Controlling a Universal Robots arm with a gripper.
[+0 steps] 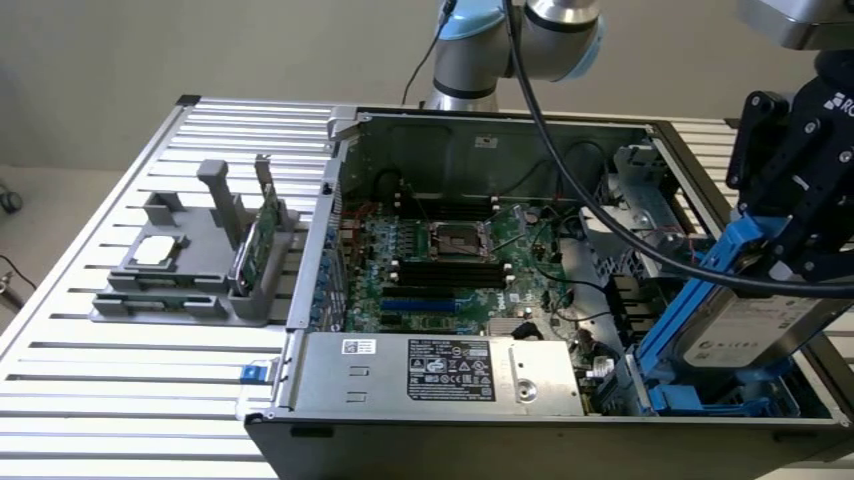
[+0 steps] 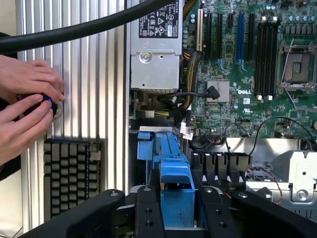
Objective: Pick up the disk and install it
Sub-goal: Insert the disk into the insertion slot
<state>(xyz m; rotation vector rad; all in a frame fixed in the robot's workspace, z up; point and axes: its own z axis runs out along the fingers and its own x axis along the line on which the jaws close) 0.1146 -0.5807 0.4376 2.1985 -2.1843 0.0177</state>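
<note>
The gripper point(image 1: 781, 250) is clenched on the disk point(image 1: 754, 320). Its fingers point(image 2: 147, 213) pinch the blue frame point(image 2: 176, 181), and the disk hangs tilted just below them, over the bay point(image 1: 694, 400) at the corner of the case point(image 1: 534, 450). Pickup looks done — the install step is in hand. Seating it, I judge, calls for squaring the tilted disk with the slot beneath the gripper — a cable point(image 1: 627, 235) runs close beside.

Print on disk point(image 1: 750, 325) illegible
</note>
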